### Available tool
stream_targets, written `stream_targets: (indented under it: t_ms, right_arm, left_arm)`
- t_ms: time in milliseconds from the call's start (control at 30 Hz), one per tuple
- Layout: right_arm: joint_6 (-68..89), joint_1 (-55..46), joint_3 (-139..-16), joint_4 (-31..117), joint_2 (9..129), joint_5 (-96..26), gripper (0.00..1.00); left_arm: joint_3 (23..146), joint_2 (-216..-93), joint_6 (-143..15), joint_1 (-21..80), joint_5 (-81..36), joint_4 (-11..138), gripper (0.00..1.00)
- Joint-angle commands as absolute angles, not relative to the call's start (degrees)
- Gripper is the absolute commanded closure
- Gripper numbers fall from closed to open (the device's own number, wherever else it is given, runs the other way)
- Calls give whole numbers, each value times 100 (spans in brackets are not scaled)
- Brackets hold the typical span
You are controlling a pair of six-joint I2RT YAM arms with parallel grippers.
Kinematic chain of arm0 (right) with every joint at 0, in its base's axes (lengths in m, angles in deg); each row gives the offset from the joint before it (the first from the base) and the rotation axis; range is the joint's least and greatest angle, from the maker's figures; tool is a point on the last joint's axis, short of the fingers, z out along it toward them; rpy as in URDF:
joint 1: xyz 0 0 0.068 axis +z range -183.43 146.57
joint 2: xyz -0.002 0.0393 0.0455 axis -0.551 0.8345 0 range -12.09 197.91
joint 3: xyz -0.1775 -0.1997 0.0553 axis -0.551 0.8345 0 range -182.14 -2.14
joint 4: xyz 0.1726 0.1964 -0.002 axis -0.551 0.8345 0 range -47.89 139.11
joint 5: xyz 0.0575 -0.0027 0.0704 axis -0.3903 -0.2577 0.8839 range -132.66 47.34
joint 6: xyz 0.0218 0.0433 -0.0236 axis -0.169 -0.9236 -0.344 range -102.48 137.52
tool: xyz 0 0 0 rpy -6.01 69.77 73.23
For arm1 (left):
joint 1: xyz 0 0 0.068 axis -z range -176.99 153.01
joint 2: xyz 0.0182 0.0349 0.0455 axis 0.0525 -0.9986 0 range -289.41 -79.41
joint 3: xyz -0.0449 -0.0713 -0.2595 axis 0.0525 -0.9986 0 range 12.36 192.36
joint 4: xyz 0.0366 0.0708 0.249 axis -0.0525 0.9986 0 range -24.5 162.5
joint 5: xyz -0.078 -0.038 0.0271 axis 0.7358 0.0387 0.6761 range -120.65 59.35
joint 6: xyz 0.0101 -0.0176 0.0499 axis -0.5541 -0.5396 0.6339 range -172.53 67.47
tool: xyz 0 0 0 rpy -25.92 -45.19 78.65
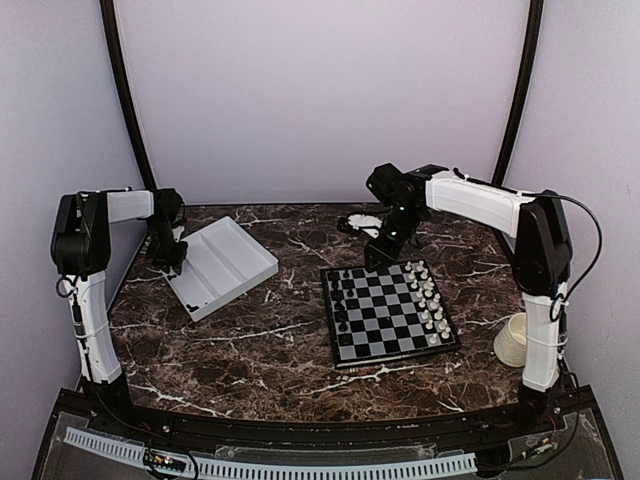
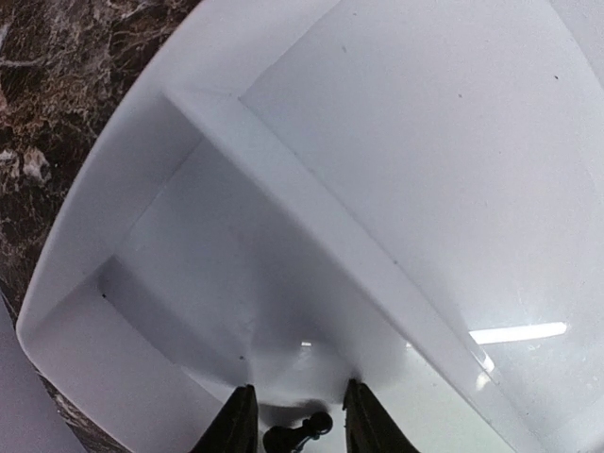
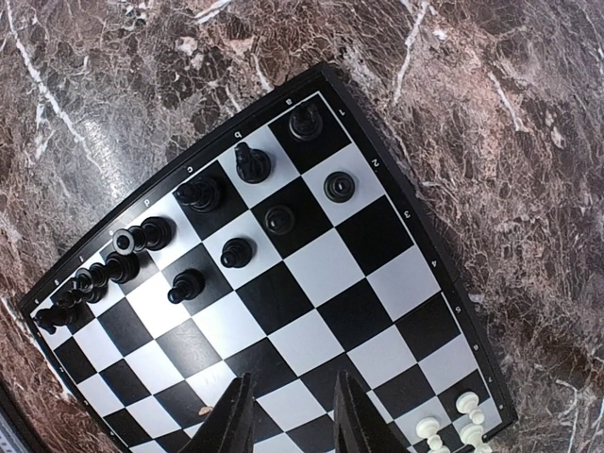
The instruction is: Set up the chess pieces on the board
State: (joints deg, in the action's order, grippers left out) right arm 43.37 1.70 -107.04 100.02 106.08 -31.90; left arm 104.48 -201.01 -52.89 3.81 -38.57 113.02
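The right pincer [image 3: 293, 387] hangs over the board [image 1: 390, 325], jaws apart, empty. Black pieces [image 3: 200, 193] line the board's left side. Left of the board, the left pincer [image 2: 299, 392] straddles a black pawn [image 2: 297, 436] inside the white tray [image 1: 235, 292]; whether it is clamped I cannot tell.

Soft, even light filled the top view, the dark table [image 1: 270, 350] dim. The white tray [image 2: 425, 189] was nearly washed out, with a glare streak and a grey shadow by the left tool [image 2: 299, 415]. Wide-lens distortion bowed the edges of the sharply focused board [image 3: 311, 311].
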Motion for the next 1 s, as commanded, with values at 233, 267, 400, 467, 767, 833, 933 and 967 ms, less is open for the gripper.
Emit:
stream_targets:
  t_ms: [233,267,400,467,767,833,933,967]
  right_arm:
    - [4328,137,-10729,9955,10628,-3019,69]
    - [4327,137,-10727,9959,10630,-3010,70]
    - [4332,137,-10717,9946,10661,-2962,70]
    - [4320,137,-10726,9950,10670,-2938,69]
    - [4305,138,-10757,9987,10675,-2902,69]
    - [4305,137,-10747,9985,10679,-2895,69]
    - [4303,146,-10792,9992,10707,-2865,69]
    - [4308,141,-10818,10004,10731,-2857,69]
  left_arm:
    - [10227,-19704,-5178,873,-3802,12104,63]
    - [10188,-19698,-5214,904,-3794,12192,63]
    - [9982,-19684,-5454,1099,-3778,12443,63]
    - [9870,-19663,-5530,1149,-3858,12466,64]
    - [9516,-19537,-6030,1188,-4003,12654,68]
    - [9470,-19518,-6247,1188,-3976,12683,68]
    - [9423,-19509,-6404,1188,-3890,12468,69]
    - [9435,-19517,-6461,1188,-3891,12413,69]
